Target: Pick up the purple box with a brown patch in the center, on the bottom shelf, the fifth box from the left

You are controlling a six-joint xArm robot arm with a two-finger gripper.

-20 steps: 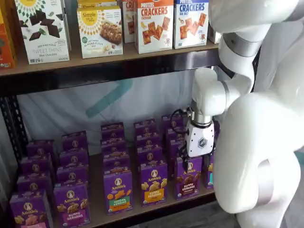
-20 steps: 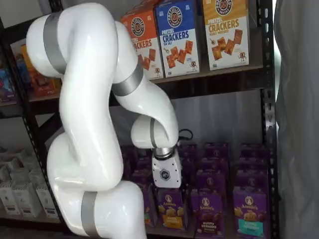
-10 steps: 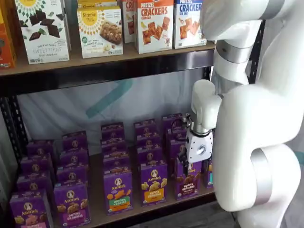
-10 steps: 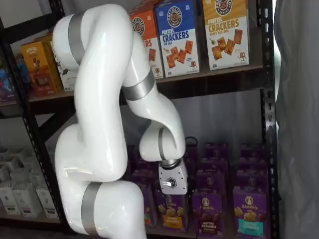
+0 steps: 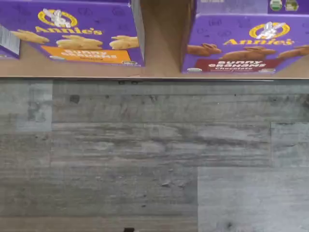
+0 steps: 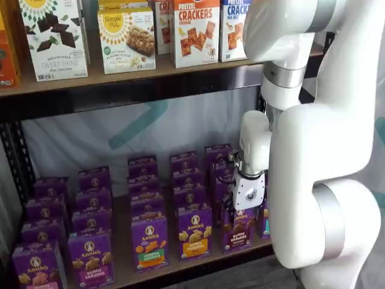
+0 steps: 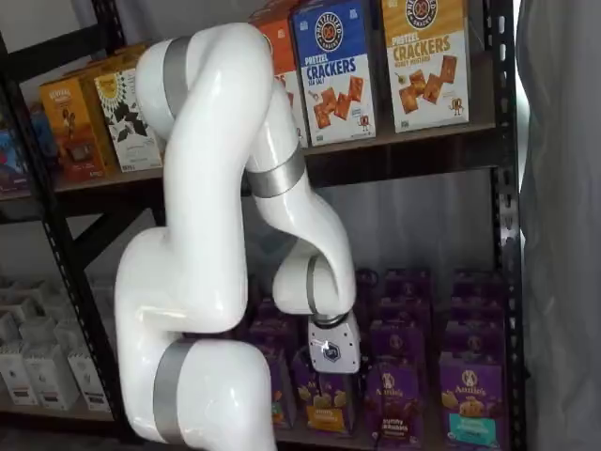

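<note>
Here two cartons: purple box (image 5: 248, 43), orange-banded carton (image 5: 72, 34); fingers' state unclear.

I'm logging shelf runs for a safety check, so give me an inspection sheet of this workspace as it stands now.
Surface: the bottom shelf, a tan board with a black front rail, carries rows of purple cartons several deep.
Job's things: the purple box stands upright in the front row, its brown patch facing out; nothing grips it.
Clutter: the orange-band carton stands to one side of it, a teal-band carton to the other.
Grippers: the gripper has its white body in front of the purple box; its fingers are not visible.
Cables: a black cable runs beside the wrist.
Surroundings: cracker boxes on the shelf above; grey plank floor below.
</note>
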